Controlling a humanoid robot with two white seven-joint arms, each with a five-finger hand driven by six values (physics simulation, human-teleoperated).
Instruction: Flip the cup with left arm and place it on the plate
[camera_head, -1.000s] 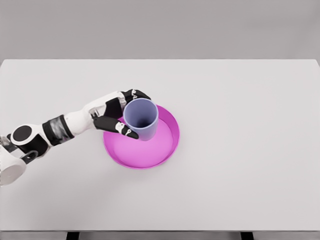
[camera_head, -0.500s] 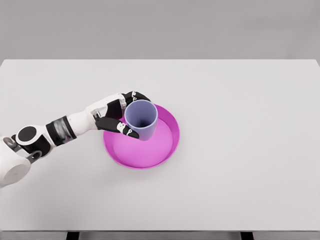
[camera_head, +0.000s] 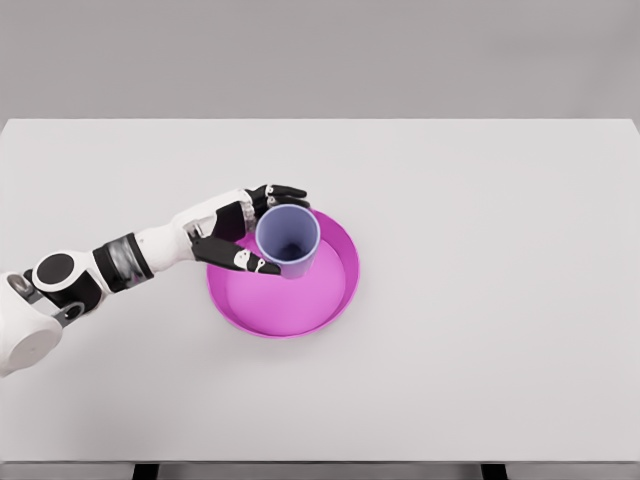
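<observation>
A lilac cup (camera_head: 288, 240) stands upright, mouth up, inside the back part of the magenta plate (camera_head: 300, 300) near the middle of the table. My left hand (camera_head: 273, 228) reaches in from the lower left and sits at the cup's left side. Its fingers (camera_head: 283, 190) are spread behind the rim with a small gap, and the thumb (camera_head: 252, 264) lies low in front of the cup's base. The hand is open around the cup rather than clamped on it. The right arm is out of view.
The white table (camera_head: 480, 250) spreads wide to the right and behind the plate. Its front edge runs along the bottom of the view.
The cup has sunk lower into the plate and shifted slightly right. The left hand's fingers have spread away from its rim and let it go.
</observation>
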